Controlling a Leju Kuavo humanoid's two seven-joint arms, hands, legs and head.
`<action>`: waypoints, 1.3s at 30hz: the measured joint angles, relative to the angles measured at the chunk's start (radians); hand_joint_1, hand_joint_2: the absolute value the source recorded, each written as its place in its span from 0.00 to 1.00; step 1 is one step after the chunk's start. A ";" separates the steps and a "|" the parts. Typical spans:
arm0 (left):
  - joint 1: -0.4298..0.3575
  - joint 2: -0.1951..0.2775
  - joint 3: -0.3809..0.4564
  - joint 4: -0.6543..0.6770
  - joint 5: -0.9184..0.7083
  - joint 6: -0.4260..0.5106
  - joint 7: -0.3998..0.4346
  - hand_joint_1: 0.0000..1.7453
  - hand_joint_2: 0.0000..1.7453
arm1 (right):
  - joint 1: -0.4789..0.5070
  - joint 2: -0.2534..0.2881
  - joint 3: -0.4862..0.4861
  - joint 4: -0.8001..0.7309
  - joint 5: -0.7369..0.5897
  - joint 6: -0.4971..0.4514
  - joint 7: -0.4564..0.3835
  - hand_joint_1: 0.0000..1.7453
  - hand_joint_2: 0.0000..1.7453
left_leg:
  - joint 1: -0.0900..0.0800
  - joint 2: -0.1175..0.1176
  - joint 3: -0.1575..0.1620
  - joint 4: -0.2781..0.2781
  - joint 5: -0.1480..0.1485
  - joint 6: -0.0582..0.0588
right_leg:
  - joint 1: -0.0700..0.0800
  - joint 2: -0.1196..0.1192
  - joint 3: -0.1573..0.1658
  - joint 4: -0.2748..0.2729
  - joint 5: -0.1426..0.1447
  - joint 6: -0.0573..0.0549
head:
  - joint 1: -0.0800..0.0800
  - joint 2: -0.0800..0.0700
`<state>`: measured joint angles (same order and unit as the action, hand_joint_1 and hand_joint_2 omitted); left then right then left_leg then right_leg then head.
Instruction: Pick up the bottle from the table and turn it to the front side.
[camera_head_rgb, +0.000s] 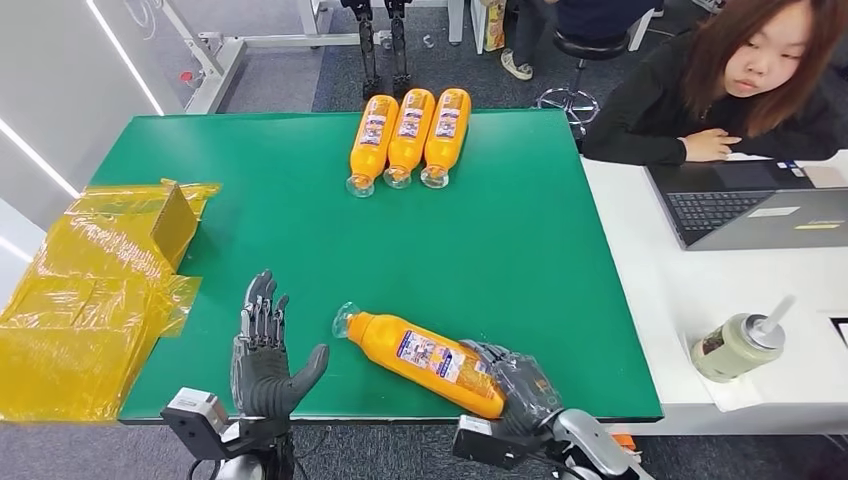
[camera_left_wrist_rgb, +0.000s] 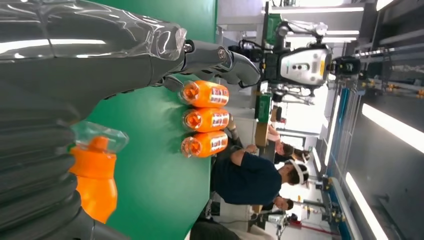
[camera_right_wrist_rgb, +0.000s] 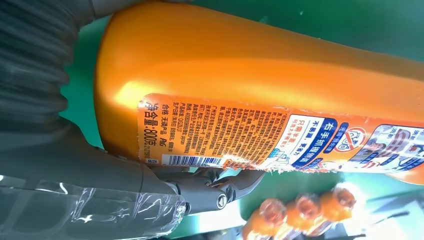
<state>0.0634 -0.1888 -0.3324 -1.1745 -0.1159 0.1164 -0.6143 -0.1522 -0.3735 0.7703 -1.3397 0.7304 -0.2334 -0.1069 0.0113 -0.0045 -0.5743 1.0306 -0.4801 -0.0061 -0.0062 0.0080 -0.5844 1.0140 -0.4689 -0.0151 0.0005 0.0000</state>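
Orange plastic bottle with printed label (camera_head_rgb: 425, 359) lies on its side on the green worktop (camera_head_rgb: 300, 230) near its front edge, clear-wrapped cap end pointing away from the right robot hand (camera_head_rgb: 515, 385), which grips the bottle's base end. Left robot hand (camera_head_rgb: 262, 350) stands beside the bottle's cap end, apart from it, fingers spread and holding nothing. Three matching orange bottles (camera_head_rgb: 409, 137) lie side by side, well beyond the bottle, near the worktop's far edge

A robotics lab: a green-topped work table (camera_head_rgb: 300, 200), a person (camera_head_rgb: 730, 90) at two o'clock beside an open grey laptop (camera_head_rgb: 750, 210), another white-bodied robot (camera_left_wrist_rgb: 305, 65) standing beyond.
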 joint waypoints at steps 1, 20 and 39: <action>-0.003 0.000 -0.002 0.004 -0.003 -0.003 -0.001 0.00 1.00 | 0.025 0.003 -0.012 -0.025 0.021 -0.010 0.007 1.00 1.00 | 0.000 0.000 0.000 0.000 0.000 0.000 | 0.000 0.000 0.000 0.000 0.000 0.000 | 0.000 0.000; -0.035 -0.009 0.012 0.021 0.068 -0.112 0.026 0.00 1.00 | 0.128 0.208 -0.134 -0.183 0.173 -0.033 0.008 1.00 1.00 | 0.000 0.001 -0.002 -0.001 0.000 -0.001 | 0.000 0.001 -0.002 0.000 0.000 0.000 | 0.000 0.000; -0.106 0.000 0.122 0.107 0.238 -0.297 0.071 0.00 1.00 | 0.186 0.314 -0.200 -0.253 0.245 -0.009 0.006 1.00 1.00 | 0.000 0.001 -0.002 -0.001 0.001 -0.001 | 0.000 0.000 -0.002 0.000 0.000 0.000 | 0.000 0.000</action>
<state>-0.0423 -0.1886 -0.2104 -1.0676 0.1222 -0.1802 -0.5429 0.0333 -0.0591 0.5704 -1.5930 0.9752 -0.2419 -0.1012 0.0113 -0.0040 -0.5764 1.0296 -0.4795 -0.0069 -0.0062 0.0085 -0.5868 1.0144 -0.4689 -0.0152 0.0007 0.0000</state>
